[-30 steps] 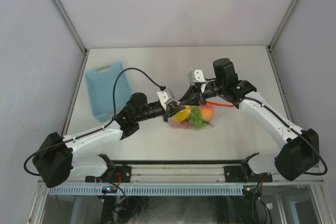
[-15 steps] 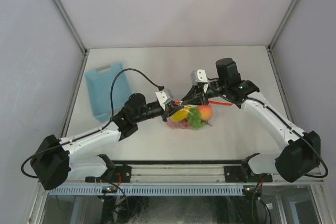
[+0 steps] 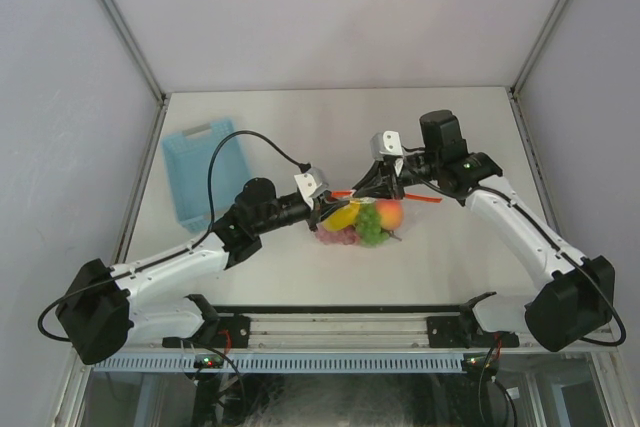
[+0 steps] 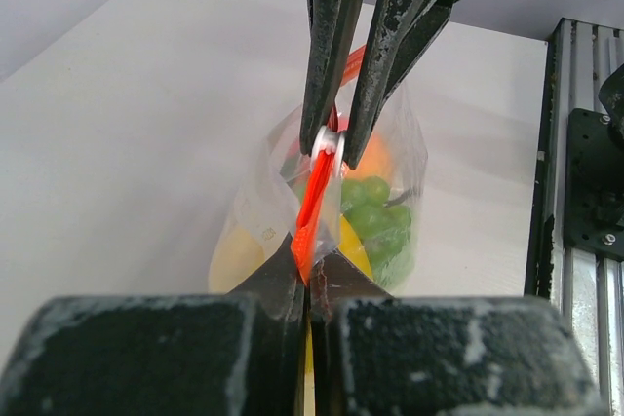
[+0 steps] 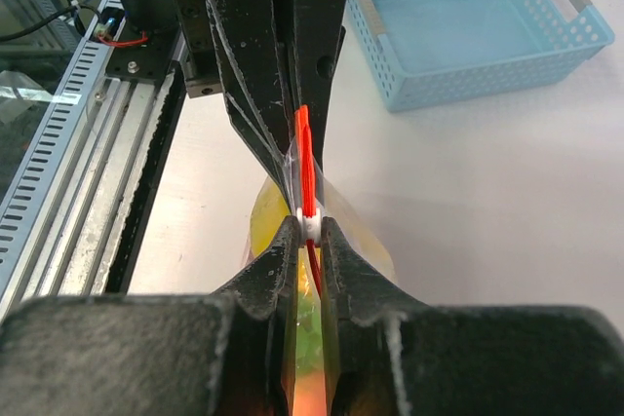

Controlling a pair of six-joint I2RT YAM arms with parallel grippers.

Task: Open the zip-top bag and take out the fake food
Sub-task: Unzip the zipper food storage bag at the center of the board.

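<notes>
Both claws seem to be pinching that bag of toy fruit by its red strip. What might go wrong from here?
The right gripper pinches only the small white slider, so it might slip off when pulled. The left gripper holds just a thin edge of the red zip strip, so the zip-top bag could tug free. If the mouth opens while tilted, the fake food may spill out.
</notes>
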